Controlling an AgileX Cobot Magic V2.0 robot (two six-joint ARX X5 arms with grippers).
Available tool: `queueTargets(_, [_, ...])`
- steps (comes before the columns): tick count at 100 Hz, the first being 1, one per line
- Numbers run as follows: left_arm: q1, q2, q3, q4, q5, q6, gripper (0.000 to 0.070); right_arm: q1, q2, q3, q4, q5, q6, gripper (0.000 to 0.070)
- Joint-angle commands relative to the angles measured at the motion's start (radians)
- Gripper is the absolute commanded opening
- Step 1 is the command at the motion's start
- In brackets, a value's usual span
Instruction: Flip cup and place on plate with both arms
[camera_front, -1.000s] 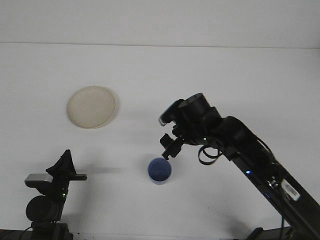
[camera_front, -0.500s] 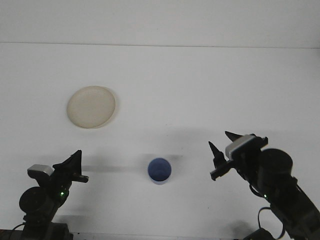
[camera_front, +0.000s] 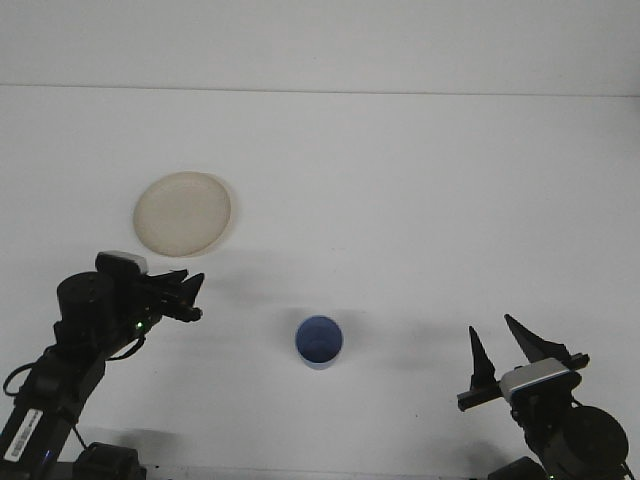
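Now we see the blue cup (camera_front: 319, 341) upright, mouth up, on the white table (camera_front: 420, 180), well apart from the cream plate (camera_front: 183, 213). Our right claw (camera_front: 510, 350) stands spread and empty; our left claw (camera_front: 185, 295) is apart too.

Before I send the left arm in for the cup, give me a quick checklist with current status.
1. Cup upright, mouth up, standing free on the table: ok.
2. Right gripper clear of the cup, fingers spread, low at the right: ok.
3. Left gripper open enough for the cup: cannot tell, its fingers are apart but seen end-on.
4. Bare table between left gripper and cup: ok.
5. Plate bare and ready to take the cup: ok.
6. Left gripper clear of the plate: ok in this view, it sits just below the rim, but height cannot be judged.
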Motion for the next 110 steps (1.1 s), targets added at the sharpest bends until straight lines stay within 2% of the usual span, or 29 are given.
queueTargets(1, [-0.025, 0.053, 0.05, -0.028, 0.028, 0.035, 0.0435, 0.003, -0.003, 0.004, 0.009, 0.005, 0.006, 0.0356])
queueTargets(10, [-0.074, 0.128, 0.117, -0.105, 0.058, 0.071, 0.0435, 0.003, -0.003, 0.004, 0.009, 0.004, 0.006, 0.0356])
queueTargets(28, [-0.201, 0.287, 0.272, -0.296, 0.059, 0.132, 0.0438, 0.003, -0.003, 0.004, 0.009, 0.004, 0.006, 0.0357])
queueTargets(35, [-0.247, 0.351, 0.336, -0.357, 0.059, 0.143, 0.0475, 0.003, -0.003, 0.004, 0.009, 0.004, 0.006, 0.0356])
queueTargets(56, [-0.371, 0.516, 0.506, -0.471, 0.058, 0.169, 0.0475, 0.003, -0.003, 0.003, 0.009, 0.003, 0.006, 0.0356])
queueTargets(75, [-0.449, 0.617, 0.574, -0.502, 0.045, 0.206, 0.0476, 0.003, -0.003, 0.003, 0.009, 0.003, 0.006, 0.0357])
queueTargets(86, [-0.484, 0.652, 0.575, -0.502, 0.038, 0.206, 0.0476, 0.003, -0.003, 0.003, 0.009, 0.003, 0.006, 0.0356])
queueTargets(110, [-0.553, 0.726, 0.575, -0.472, -0.034, 0.214, 0.0476, 0.003, -0.003, 0.003, 0.009, 0.004, 0.006, 0.0356])
